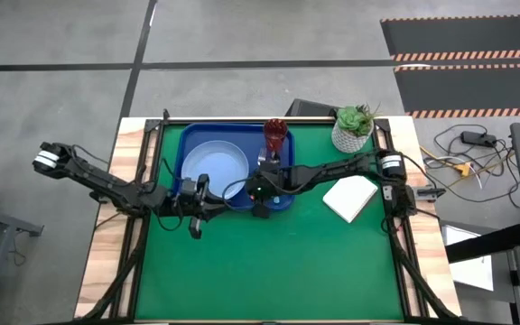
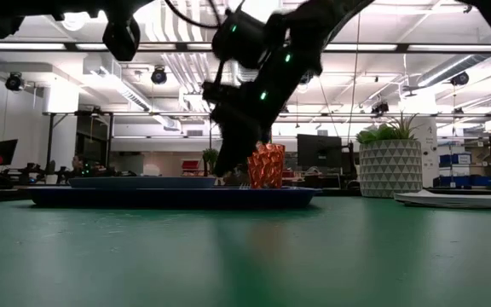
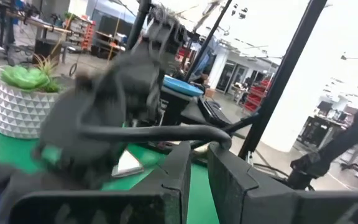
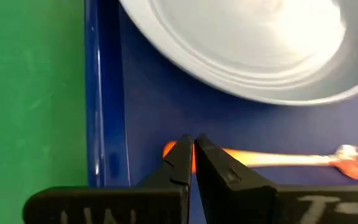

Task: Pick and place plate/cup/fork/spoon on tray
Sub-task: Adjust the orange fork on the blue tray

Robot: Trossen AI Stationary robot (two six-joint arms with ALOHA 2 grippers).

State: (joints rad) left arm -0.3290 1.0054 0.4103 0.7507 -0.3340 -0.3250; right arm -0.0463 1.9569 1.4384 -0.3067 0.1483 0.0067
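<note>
The dark-blue tray [image 1: 283, 200] lies at the table's far middle and also shows in the low view [image 2: 101, 197]. The pale-blue plate [image 1: 215, 165] rests flat in its left part; its rim shows in the right wrist view [image 4: 241, 56]. The red-brown cup [image 1: 275, 135] stands upright at the tray's far right corner [image 2: 267, 165]. The orange-handled fork [image 4: 278, 159] lies in the tray, right of the plate. My right gripper [image 1: 262, 197] points down over it, shut and empty. My left gripper [image 3: 199, 168] is shut and empty beside the tray's near left edge. The spoon lies right of the fork, partly hidden by my right gripper. My right gripper is above the fork's orange handle near its free end [image 4: 169, 149], with nothing between its two fingertips. The fingers come from above, pointing down, and do not hold the handle. The fork lies level along the tray floor [image 4: 148, 118], tines [image 4: 353, 154] away from the fingers; whether it is lifted, I cannot tell.
A white pot with a green plant [image 1: 353, 129] stands at the far right corner. A white notepad [image 1: 350, 197] lies right of the tray. Bare green mat [image 1: 269, 271] fills the table's near half.
</note>
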